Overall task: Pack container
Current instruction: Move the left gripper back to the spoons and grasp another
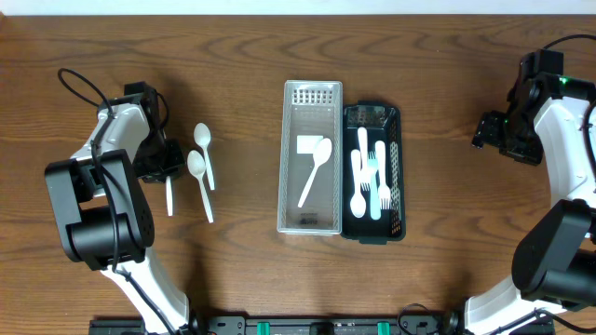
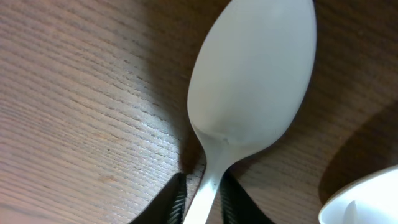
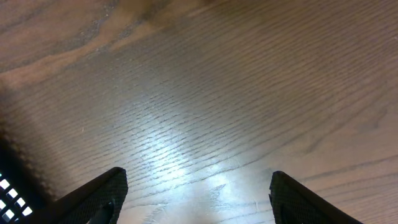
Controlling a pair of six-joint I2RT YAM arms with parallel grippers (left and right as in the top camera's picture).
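Observation:
My left gripper (image 1: pixel 160 160) is down at the table's left side, its fingers (image 2: pixel 204 202) closed around the thin handle of a white plastic spoon (image 2: pixel 252 74). That spoon's handle sticks out towards the front in the overhead view (image 1: pixel 169 197). Two more white spoons (image 1: pixel 203 140) (image 1: pixel 197 169) lie just to its right. A grey container (image 1: pixel 291 158) in the middle holds one white spoon (image 1: pixel 315 167). A black container (image 1: pixel 396 172) beside it holds white forks and spoons (image 1: pixel 370 177). My right gripper (image 1: pixel 486 130) is open and empty over bare wood (image 3: pixel 196 199) at the far right.
The rim of a neighbouring spoon's bowl (image 2: pixel 367 199) shows at the lower right of the left wrist view. The black container's mesh corner (image 3: pixel 9 186) is at the left edge of the right wrist view. Cables loop behind the left arm (image 1: pixel 79 88).

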